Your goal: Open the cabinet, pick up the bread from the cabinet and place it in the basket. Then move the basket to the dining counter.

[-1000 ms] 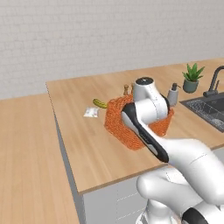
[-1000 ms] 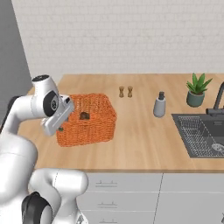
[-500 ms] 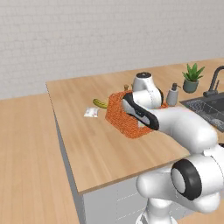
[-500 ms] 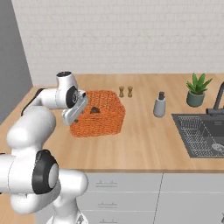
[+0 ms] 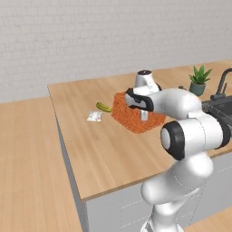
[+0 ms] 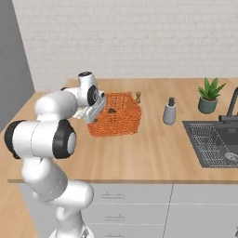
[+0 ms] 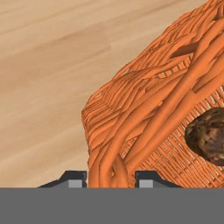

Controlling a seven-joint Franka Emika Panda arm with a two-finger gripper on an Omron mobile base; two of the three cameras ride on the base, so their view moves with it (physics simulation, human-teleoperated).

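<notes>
The orange woven basket (image 5: pixel 133 117) (image 6: pixel 115 118) (image 7: pixel 148 113) stands in the middle of the long light wood dining counter (image 5: pixel 90 149) (image 6: pixel 153 153). My gripper (image 7: pixel 109 177) (image 6: pixel 95 111) (image 5: pixel 144 113) is shut on the basket's near-left rim, with a woven strand between the two dark fingertips. The brown bread (image 7: pixel 208 135) (image 6: pixel 111 110) lies inside the basket. I cannot tell whether the basket rests on the wood or hangs just above it. The cabinet is out of view.
A small yellow-green fruit (image 5: pixel 103 107) and a white packet (image 5: pixel 94 117) lie left of the basket. A grey bottle (image 6: pixel 169 111), two small shakers (image 6: pixel 138 96), a potted plant (image 6: pixel 210 95) and a sink (image 6: pixel 218 144) stand to the right. The counter's left edge drops to wood floor.
The arm has folded and swung farther over the counter, and the basket has shifted with it, slightly away from the base and to the right. The counter and other items hold still.
</notes>
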